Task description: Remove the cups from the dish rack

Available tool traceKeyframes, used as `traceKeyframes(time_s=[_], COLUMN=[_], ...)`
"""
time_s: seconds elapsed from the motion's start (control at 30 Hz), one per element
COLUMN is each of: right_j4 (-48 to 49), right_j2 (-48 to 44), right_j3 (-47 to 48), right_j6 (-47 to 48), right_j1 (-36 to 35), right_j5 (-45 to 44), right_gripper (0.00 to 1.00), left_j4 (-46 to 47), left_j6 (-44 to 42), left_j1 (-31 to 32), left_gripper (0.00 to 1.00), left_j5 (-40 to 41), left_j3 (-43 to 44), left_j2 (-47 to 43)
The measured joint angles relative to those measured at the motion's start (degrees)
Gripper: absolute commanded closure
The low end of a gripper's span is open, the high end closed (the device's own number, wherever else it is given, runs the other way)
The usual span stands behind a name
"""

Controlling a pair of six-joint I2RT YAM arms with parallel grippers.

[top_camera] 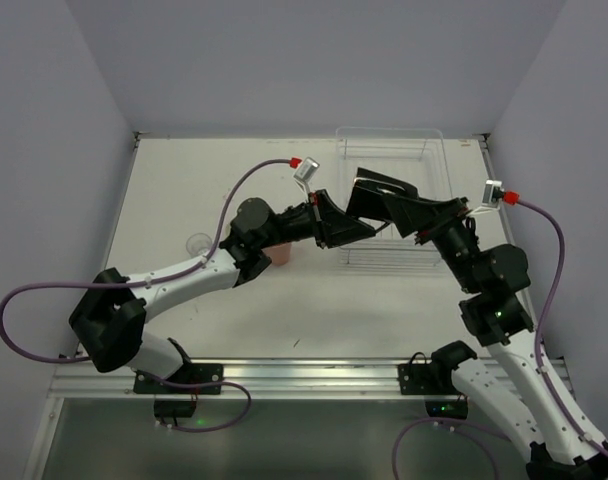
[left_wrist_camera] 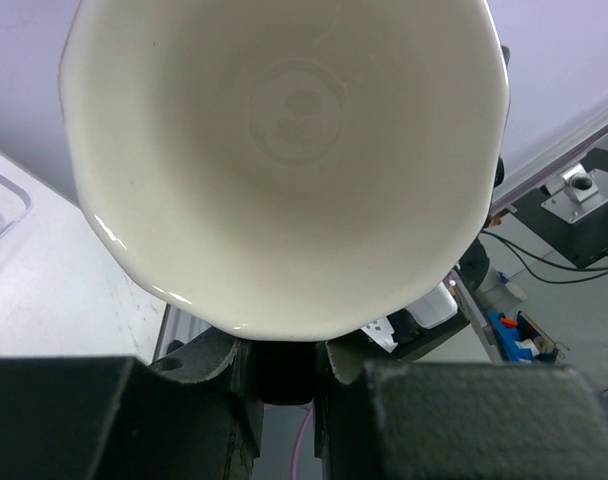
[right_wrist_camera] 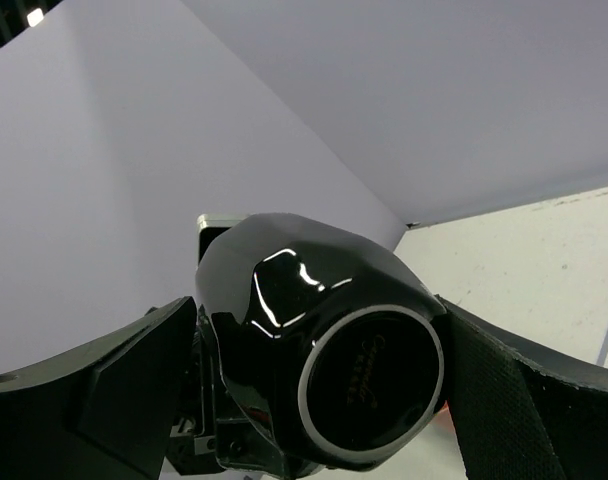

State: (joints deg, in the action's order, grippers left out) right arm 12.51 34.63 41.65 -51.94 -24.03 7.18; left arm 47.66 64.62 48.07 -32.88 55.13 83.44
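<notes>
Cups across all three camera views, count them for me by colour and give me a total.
black cup: 1
salmon-pink cup: 1
clear cup: 1
Total: 3 cups in view

Pale lavender-grey walls close in three sides: a back wall (top_camera: pixel 314 60), a left wall (top_camera: pixel 44 150) and a right wall (top_camera: pixel 574 100), meeting in plain corners. The white table (top_camera: pixel 384 310) is matte and faintly scuffed. A silver aluminium rail (top_camera: pixel 314 375) runs along its near edge — below it lies a dark glossy surface (top_camera: pixel 314 445). The light is soft and even.
</notes>
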Motion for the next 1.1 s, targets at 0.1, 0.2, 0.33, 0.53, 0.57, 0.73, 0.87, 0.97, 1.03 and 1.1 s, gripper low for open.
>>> traceKeyframes(time_s=[0.1,0.2,0.33,0.53,0.57,0.73,0.87,0.97,1.03,1.1], right_j4=[-0.85,-1.44,-2.32,-4.28,-4.42,-5.22,-7.61,-9.55,-10.43,-11.32], right_j2=[0.15,-0.7,-2.8,-8.11,-8.83,-10.29,-11.5,-12.24,-12.33,-12.31], right_j3=[0.5,0.52,0.13,-1.7,-1.7,-1.79,-2.05,-2.05,-2.05,-2.05], right_j6=[1.18,2.03,2.8,4.2,4.55,5.57,6.21,6.91,7.34,7.69], right_j1=[-0.02,0.0,0.04,0.04,0.04,0.04,0.04,0.04,0.04,0.04], right_j5=[0.07,0.0,-0.31,-3.02,-3.32,-4.83,-7.67,-9.64,-10.56,-10.95], right_gripper=[0.01,0.01,0.01,0.01,0.01,0.01,0.01,0.01,0.01,0.01], left_j4=[-0.39,-0.63,-0.96,-1.68,-1.88,-3.82,-10.58,-19.89,-28.13,-35.63], left_j6=[-0.22,-0.42,-1.03,-1.22,-1.2,-1.2,-4.02,-9.22,-13.77,-18.4], left_j1=[0.13,0.13,0.09,-2.1,-2.84,-6.51,-8.94,-10.86,-12.37,-13.64], left_gripper=[1.0,1.0,1.0,1.0,1.0,1.0,1.0,1.0,1.0,1.0], left_j5=[-0.7,-1.33,-1.86,-3.61,-3.58,-3.45,-2.86,-0.87,1.36,4.31], left_j3=[-0.02,-0.02,-0.04,-2.12,-2.58,-3.5,-3.48,-2.38,0.0,2.84], left_j2=[0.02,0.02,-0.07,-1.75,-2.05,-2.95,-6.43,-10.27,-12.17,-13.11])
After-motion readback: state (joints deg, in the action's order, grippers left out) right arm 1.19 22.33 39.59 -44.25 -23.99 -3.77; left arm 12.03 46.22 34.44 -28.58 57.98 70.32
